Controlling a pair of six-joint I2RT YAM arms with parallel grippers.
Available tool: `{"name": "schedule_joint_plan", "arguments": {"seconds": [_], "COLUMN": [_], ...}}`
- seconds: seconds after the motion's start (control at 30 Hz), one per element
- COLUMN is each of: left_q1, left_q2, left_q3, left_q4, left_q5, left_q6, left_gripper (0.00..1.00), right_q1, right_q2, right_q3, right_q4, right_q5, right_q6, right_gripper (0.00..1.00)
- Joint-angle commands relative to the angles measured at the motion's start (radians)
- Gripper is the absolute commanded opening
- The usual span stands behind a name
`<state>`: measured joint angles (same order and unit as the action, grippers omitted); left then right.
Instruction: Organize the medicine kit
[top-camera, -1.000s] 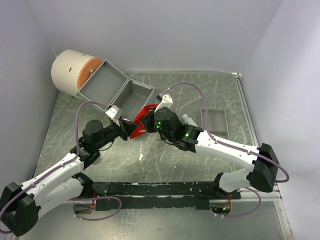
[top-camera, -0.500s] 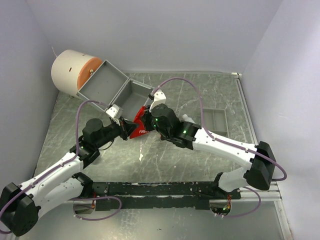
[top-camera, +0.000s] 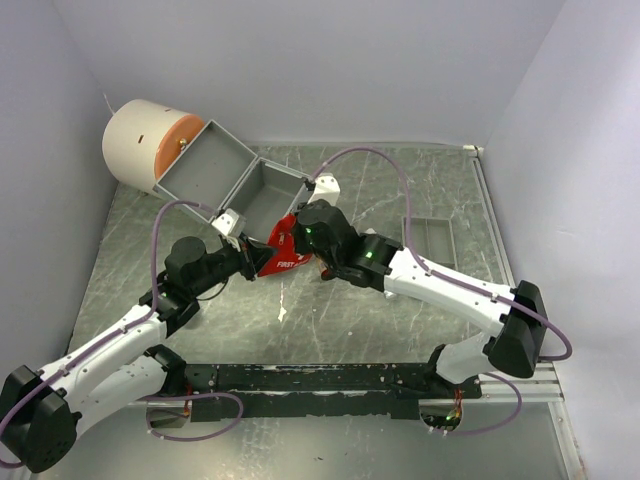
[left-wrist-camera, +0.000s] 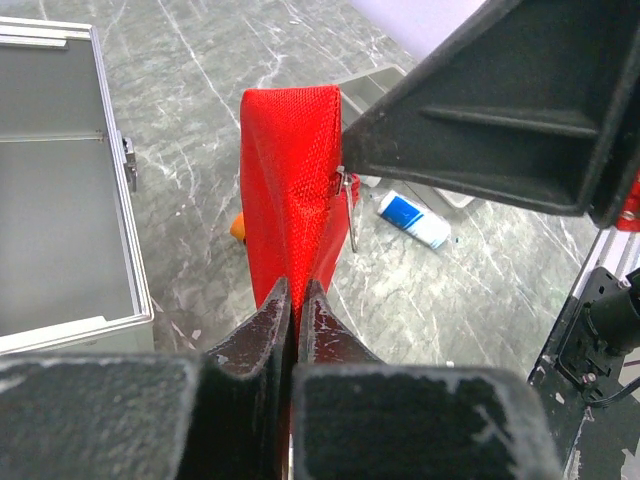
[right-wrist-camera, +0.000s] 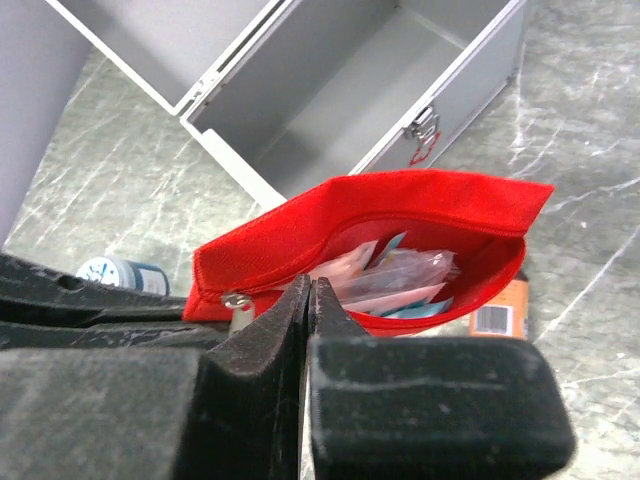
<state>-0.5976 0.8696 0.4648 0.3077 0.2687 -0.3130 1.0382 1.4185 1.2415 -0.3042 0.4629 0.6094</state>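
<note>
Hanging just in front of the open grey case (top-camera: 235, 180), the red pouch (top-camera: 283, 257) is being held up between both arms in the top view. The left fingers (top-camera: 251, 262) and right fingers (top-camera: 298, 238) are each meeting one end of it. A grey tray (top-camera: 432, 240) is lying well to the case's right.

In the left wrist view, the left fingers (left-wrist-camera: 262, 325) are clamping shut on the pouch's (left-wrist-camera: 290, 180) lower edge. It is standing upright beside the case's (left-wrist-camera: 60, 200) front wall, and a blue-and-white tube (left-wrist-camera: 413, 220) is lying on the marble surface (left-wrist-camera: 200, 60), farther from the case.

In the right wrist view, the right fingers (right-wrist-camera: 270, 320) are pressing together, seemingly pinching the pouch's (right-wrist-camera: 400, 205) near lip by the zipper pull (right-wrist-camera: 236, 299). Its mouth is gaping, sachets (right-wrist-camera: 390, 280) are showing inside, and the case (right-wrist-camera: 350, 90) is sitting open just beyond.
</note>
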Motion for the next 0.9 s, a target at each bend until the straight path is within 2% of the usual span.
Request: {"name": "schedule_joint_plan", "arguments": {"seconds": [0.0,0.07,0.23,0.27,0.33,0.4,0.67,0.8,0.87], "left_q1": [-0.004,-0.003,-0.004,-0.004,-0.004,-0.004,-0.004,-0.002,-0.003], "left_q2": [-0.017,-0.019,-0.03,-0.03,-0.029,-0.028,-0.027,-0.036,-0.041], "left_q3": [0.04,0.041,0.037,0.038,0.045,0.053,0.071,0.075,0.074], "left_q4": [0.042,0.038,0.032,0.03,0.024,0.02,0.003,-0.011,-0.011], "left_q5": [0.03,0.033,0.021,0.019,0.013,0.004,0.002,0.005,0.006], "left_q6": [0.004,0.003,0.011,0.014,0.019,0.023,0.057,0.067,0.072], "left_gripper": [0.07,0.07,0.07,0.07,0.07,0.07,0.07,0.07,0.07], "right_q1": [-0.015,-0.014,-0.014,-0.014,-0.014,-0.015,-0.015,-0.016,-0.015], "right_q2": [-0.02,-0.027,-0.011,-0.017,-0.031,-0.048,-0.132,-0.16,-0.153], "right_q3": [-0.016,-0.031,-0.008,-0.012,-0.03,-0.055,-0.124,-0.143,-0.142], "right_q4": [0.048,0.092,0.067,0.069,0.075,0.084,0.115,0.154,0.167], "right_q5": [-0.024,-0.095,-0.155,-0.16,-0.16,-0.137,-0.137,-0.229,-0.278], "right_q6": [-0.063,-0.095,-0.102,-0.1,-0.098,-0.11,-0.262,-0.336,-0.343], "right_gripper": [0.0,0.0,0.0,0.01,0.12,0.16,0.11,0.11,0.13]}}
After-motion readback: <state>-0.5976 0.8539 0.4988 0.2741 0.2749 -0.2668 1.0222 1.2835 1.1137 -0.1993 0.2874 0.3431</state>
